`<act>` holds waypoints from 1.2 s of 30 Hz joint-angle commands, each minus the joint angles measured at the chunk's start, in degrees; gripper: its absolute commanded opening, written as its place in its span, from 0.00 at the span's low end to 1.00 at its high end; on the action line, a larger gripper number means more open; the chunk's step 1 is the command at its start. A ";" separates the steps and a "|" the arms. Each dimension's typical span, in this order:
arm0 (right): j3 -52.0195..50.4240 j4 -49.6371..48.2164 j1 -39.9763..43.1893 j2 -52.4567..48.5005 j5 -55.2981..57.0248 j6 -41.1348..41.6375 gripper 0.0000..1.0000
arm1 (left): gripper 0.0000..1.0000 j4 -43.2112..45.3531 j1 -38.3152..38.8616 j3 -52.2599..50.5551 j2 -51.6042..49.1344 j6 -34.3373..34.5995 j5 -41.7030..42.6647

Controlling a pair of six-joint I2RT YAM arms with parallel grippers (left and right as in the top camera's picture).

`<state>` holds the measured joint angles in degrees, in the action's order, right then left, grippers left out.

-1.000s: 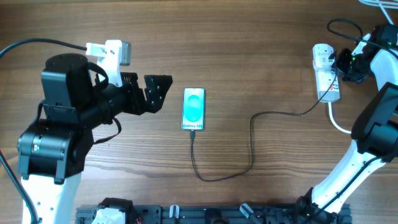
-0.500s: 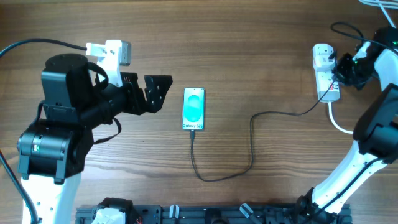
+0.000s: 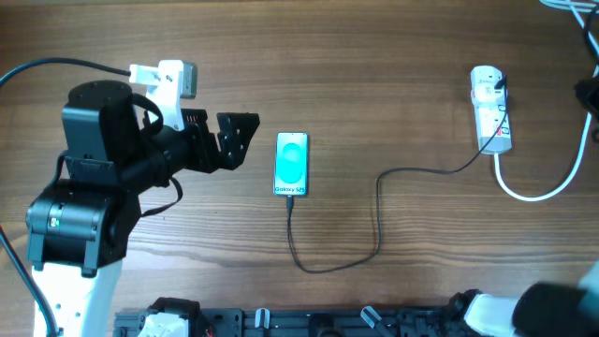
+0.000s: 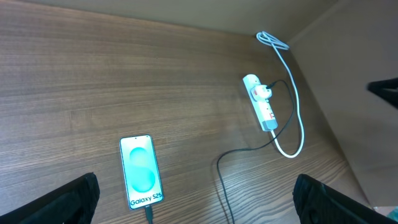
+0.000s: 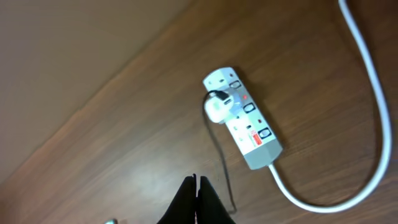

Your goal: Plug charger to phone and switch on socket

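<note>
The phone lies flat at the table's middle, screen lit turquoise. It also shows in the left wrist view. The black charger cable is plugged into the phone's near end and loops right to the white socket. The socket also shows in the left wrist view and the right wrist view, with a white plug in it. My left gripper is open and empty, left of the phone. My right gripper is shut and empty, held high and away from the socket.
The socket's thick white lead curves along the right edge of the table. The right arm's base sits at the bottom right. A rail runs along the front edge. A light blue cable lies at the table's far corner.
My right arm has pulled away from the socket, rising and swinging out of the overhead view. The left arm, phone and cable have not moved.
</note>
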<state>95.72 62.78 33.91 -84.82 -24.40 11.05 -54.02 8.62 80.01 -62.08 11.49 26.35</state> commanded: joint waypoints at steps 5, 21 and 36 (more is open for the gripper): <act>0.22 5.49 -0.31 14.73 -8.76 -10.51 0.04 | 1.00 0.15 -0.31 0.52 -0.17 -0.31 -0.52; 0.22 17.57 -17.84 23.10 -12.98 -14.47 1.00 | 1.00 0.15 -0.31 0.52 -0.17 -0.31 -0.52; 0.17 19.63 -17.84 11.87 -9.75 -12.44 1.00 | 1.00 0.15 -0.33 0.52 -0.17 -0.33 -0.52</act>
<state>95.72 81.25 16.36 -70.41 -34.61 -1.54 -54.00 8.62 80.01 -62.08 11.49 26.35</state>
